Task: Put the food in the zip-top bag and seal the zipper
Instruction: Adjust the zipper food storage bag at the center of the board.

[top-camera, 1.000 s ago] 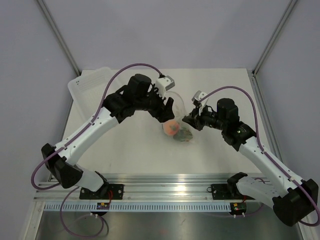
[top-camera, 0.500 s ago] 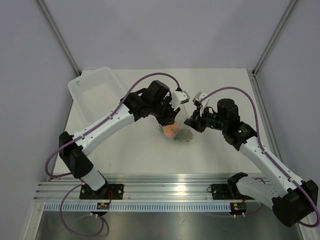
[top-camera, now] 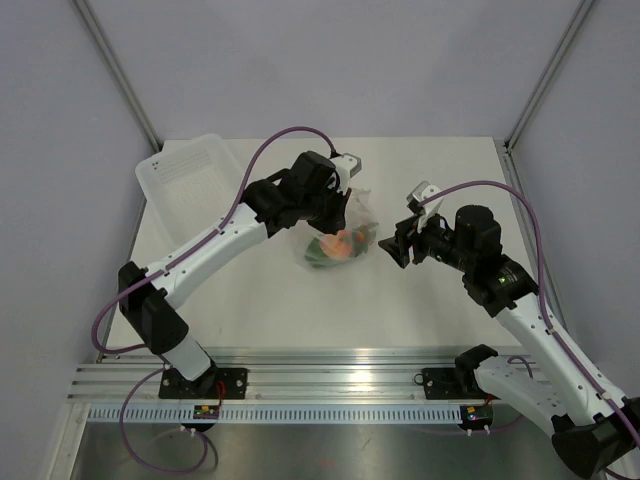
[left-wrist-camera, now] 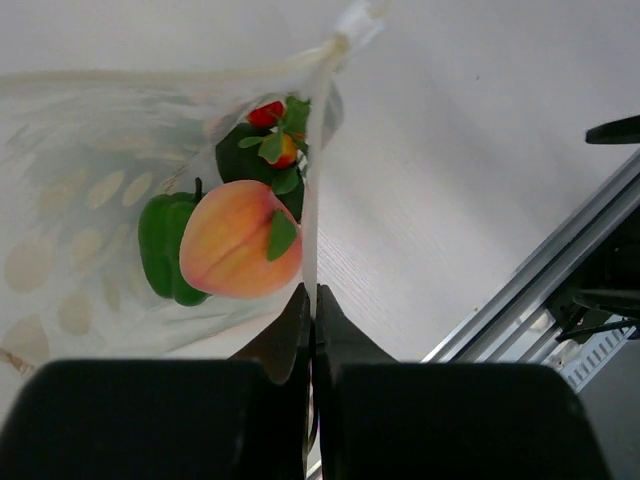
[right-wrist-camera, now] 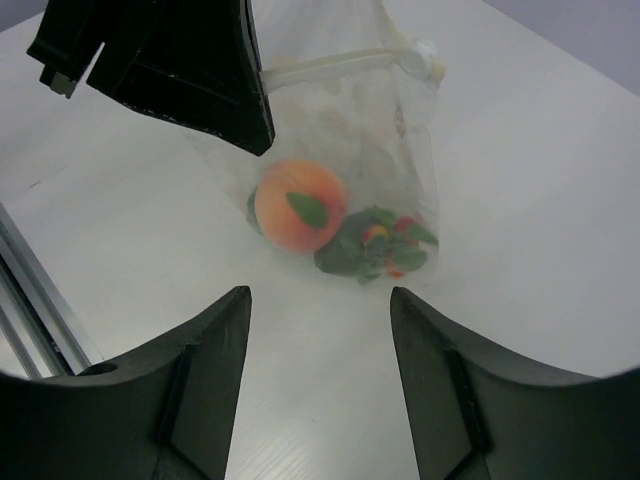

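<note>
Count for this one: one bag (left-wrist-camera: 80, 180), hanging from my left fingers over the middle of the bench (left-wrist-camera: 450, 150), with more than three pieces of food in it. That's one peach (left-wrist-camera: 240, 252), one green pepper (left-wrist-camera: 165, 248) pressed up against the peach, and at least two small red pieces with green leaves by a dark green piece right next to the peach. All are bunched together behind the clear plastic. The only printing I can make out on the bag is rows of pale round dots.

My left fingers (left-wrist-camera: 311, 298) are squeezed together on the zipper (left-wrist-camera: 312, 200), the thin strip along the bag's mouth. From the pinch, the strip runs up to one small white slider (left-wrist-camera: 358, 18) at its far end. The bag hangs off that edge, sagging toward the bench.

My right fingers (right-wrist-camera: 320, 300) are spread apart with nothing between them. They're near the bag, on the side facing the peach, but not touching it.

There's also one white tray (top-camera: 185, 175) at the far left corner of the bench, well apart from the bag.
</note>
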Robot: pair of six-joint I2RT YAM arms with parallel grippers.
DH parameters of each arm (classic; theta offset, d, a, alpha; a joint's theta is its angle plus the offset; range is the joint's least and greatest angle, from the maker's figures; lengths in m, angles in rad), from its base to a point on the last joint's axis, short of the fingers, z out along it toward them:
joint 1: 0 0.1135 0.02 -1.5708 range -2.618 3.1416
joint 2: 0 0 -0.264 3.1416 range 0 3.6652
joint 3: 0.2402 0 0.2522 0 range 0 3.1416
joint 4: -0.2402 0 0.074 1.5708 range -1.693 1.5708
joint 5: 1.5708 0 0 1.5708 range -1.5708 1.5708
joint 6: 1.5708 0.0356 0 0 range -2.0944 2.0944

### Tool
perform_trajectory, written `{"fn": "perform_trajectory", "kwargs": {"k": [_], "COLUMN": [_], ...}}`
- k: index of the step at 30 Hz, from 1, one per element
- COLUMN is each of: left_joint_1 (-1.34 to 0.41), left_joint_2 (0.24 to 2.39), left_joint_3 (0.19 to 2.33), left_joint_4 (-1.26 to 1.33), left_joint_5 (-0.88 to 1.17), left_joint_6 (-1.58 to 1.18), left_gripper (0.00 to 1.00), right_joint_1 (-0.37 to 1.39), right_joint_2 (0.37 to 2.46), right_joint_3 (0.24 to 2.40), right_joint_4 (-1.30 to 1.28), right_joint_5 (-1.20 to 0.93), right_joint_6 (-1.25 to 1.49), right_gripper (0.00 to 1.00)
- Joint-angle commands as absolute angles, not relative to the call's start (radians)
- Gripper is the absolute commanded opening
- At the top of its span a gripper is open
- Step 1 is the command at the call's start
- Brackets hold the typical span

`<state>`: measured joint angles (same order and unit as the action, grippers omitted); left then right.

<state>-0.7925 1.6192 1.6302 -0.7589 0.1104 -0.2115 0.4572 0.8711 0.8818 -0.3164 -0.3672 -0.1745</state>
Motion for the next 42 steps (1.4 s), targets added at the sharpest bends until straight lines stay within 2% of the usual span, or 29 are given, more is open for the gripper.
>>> {"fn": "perform_trajectory", "kwargs": {"k": [1,12,26,42], "left_joint_1": [-0.793,-0.761,-0.753,-0.753], "left_joint_2": [1.598,1.542,1.513,1.511], "left_joint_3": [1.643,1.566,1.549,1.531], "left_joint_4": [-0.678,-0.634,-0.635,-0.653], "left_joint_5": [0.063,0.196,0.311,0.411], "left_joint_6": [-0.313,-0.225,-0.152,-0.086], "left_gripper": [0.00,0.00,0.00,0.00], "right_joint_1": [0.445,0.299,0.298,0.262], "right_joint_2": [0.853,1.037,1.199,1.397], "right_joint_3": [0.900,0.940,0.979,1.078], "right_joint_4": [-0.285,-0.138,0.037,0.072], "right_joint_5": [-0.340,-0.653,-0.788,-1.048], "right_joint_6": [-0.158,-0.135,-0.159,-0.140], "right_gripper": [0.65,0.63,0.66,0.68]}}
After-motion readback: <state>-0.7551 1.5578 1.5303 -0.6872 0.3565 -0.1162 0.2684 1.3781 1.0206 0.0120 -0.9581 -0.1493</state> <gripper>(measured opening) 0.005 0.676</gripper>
